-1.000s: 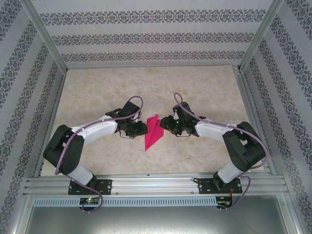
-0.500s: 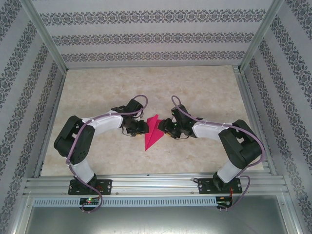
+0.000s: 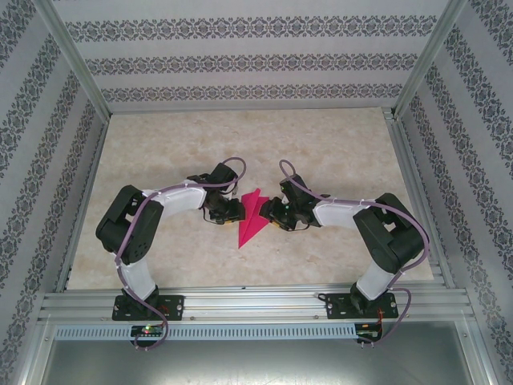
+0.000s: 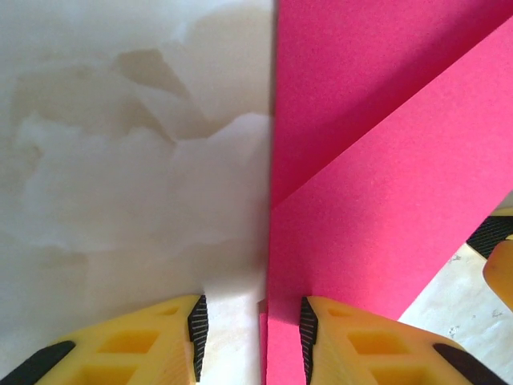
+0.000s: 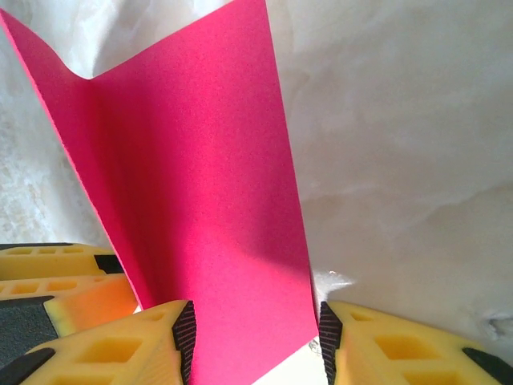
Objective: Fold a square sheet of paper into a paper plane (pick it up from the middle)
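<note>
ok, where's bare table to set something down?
Bare: far half of the table up to the back wall, and near strip along the front rail. Crowded: centre, where left end effector and right end effector flank the folded pink paper.

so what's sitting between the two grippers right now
The folded pink paper lies between the left gripper and the right gripper, clearest in the top view.

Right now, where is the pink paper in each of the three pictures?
Top view: paper at the middle of the table.
Left wrist view: paper covers the right half.
Right wrist view: paper fills the centre-left, up to the top edge.
Shared landmark: the beige marbled table under it.
</note>
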